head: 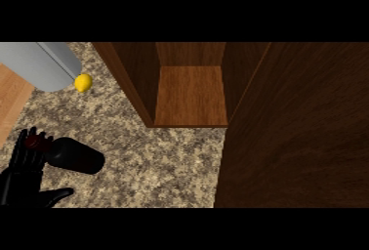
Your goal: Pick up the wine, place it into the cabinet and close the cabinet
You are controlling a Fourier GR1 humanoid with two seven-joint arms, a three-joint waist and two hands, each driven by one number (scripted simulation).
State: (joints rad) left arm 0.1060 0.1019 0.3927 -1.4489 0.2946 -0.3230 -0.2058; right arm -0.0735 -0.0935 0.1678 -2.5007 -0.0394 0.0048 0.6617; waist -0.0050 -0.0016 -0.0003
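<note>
My left robot hand [22, 168] open, fingers straight beside the fallen wine bottle [72, 154] on the tabletop's [144, 156] left edge.

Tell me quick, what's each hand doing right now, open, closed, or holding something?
Left hand: open, fingers straight, beside the wine bottle lying on the counter, not holding it.
Right hand: not in view.

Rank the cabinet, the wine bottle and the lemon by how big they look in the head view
1. cabinet, far the largest
2. wine bottle, lying on the counter beside the left hand
3. lemon, smallest
</note>
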